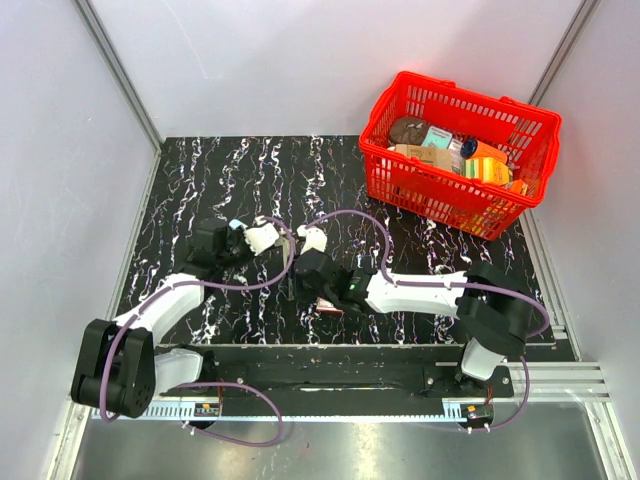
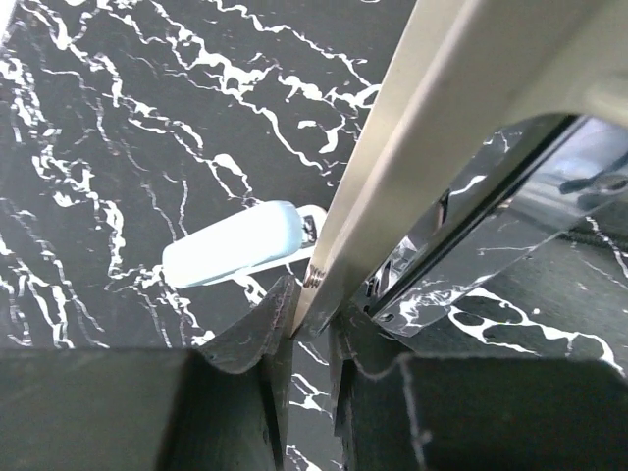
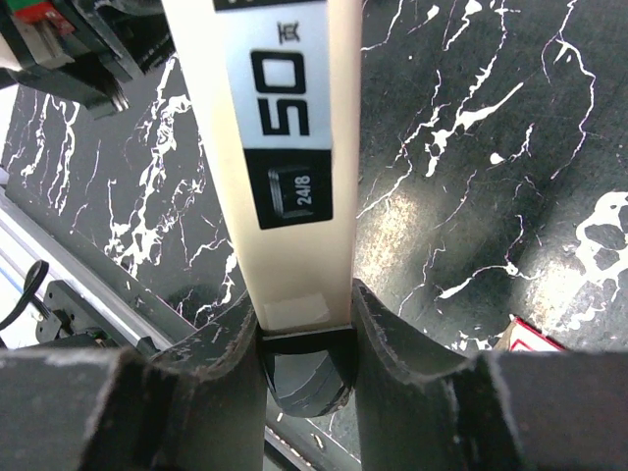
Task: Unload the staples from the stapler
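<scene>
Left pincer point(image 2: 312, 312) pinching silver strip point(image 2: 402, 167); right pincer point(image 3: 304, 329) pinching cream bar point(image 3: 294, 260) marked 24/8 | stapler point(image 2: 234, 251) is that cream bar, held up near strip, whether joined unclear | no staples seen out; unloading probably underway, not finished | black white-veined worktop, red basket point(image 1: 440, 195) far right, pale walls

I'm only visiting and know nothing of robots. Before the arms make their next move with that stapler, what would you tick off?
1. Grip of left claw on silvery strip: ok, closed on it.
2. Grip of right claw on cream bar marked 50: ok.
3. Whereabouts of cream stapler: ok, held off the table in the right claw.
4. Red-and-white box not gripped by right claw: ok, lies beside it.
5. Staples out: cannot tell, none visible.
</scene>
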